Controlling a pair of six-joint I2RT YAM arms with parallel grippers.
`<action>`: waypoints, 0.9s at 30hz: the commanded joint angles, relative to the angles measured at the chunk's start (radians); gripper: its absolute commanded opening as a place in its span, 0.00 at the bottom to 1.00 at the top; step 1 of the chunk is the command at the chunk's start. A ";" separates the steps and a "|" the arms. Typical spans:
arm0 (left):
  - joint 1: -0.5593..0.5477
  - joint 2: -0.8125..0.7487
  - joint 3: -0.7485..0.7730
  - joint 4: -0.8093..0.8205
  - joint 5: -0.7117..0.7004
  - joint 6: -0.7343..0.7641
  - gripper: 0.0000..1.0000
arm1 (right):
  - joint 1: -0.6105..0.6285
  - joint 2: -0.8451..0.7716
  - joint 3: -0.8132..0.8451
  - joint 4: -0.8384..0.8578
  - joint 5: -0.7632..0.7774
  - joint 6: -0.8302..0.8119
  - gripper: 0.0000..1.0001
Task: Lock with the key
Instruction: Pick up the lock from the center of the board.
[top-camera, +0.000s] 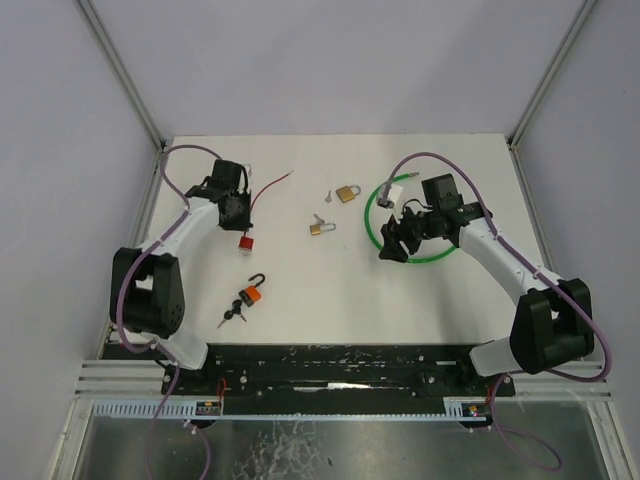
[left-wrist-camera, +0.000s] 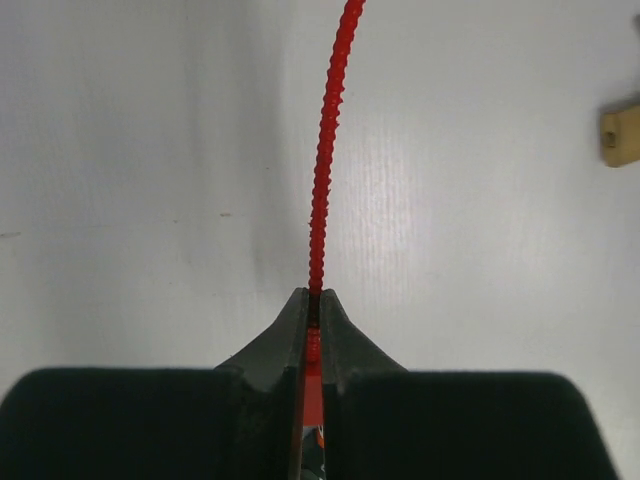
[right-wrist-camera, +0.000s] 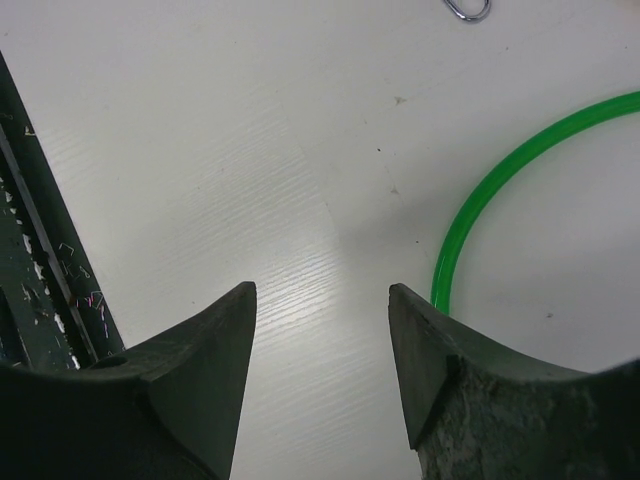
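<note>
Writing: a pale mark shows low between the left fingers in the wrist view, unreadable.
Left gripper (top-camera: 243, 207): pressed together on the red cable (top-camera: 272, 185). In the wrist view the left gripper (left-wrist-camera: 315, 300) pinches the ribbed red cable (left-wrist-camera: 322, 180) right at the fingertips, and the cable runs on past them above the table.
Red lock body (top-camera: 245, 242): hanging in the air, just near-side of the left gripper.
Right gripper (top-camera: 392, 247): spread wide and holding nothing. In the wrist view the right gripper (right-wrist-camera: 322, 295) has bare table between its fingers, and the green cable (right-wrist-camera: 462, 222) curves just beside its right-hand finger.
Orange lock (top-camera: 250, 295): shackle open, lying near the front edge, between the arms and closer to the left one.
Keys (top-camera: 232, 316): bunched right beside the orange lock, on its near-left side.
Brass lock (top-camera: 347, 193): mid-table, left of the green cable.
Second brass lock (top-camera: 317, 229): nearer the arms than the first.
Loose key (top-camera: 327, 197): just left of the brass lock.
</note>
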 joint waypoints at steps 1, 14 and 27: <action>-0.030 -0.121 -0.043 0.081 0.090 -0.060 0.00 | 0.000 -0.064 -0.009 0.011 -0.077 -0.013 0.62; -0.305 -0.506 -0.304 0.454 0.156 -0.261 0.00 | 0.001 -0.357 -0.043 -0.190 -0.410 -0.587 0.79; -0.638 -0.420 -0.442 1.054 -0.124 0.121 0.00 | -0.060 -0.466 0.099 -0.295 -0.306 -0.756 0.96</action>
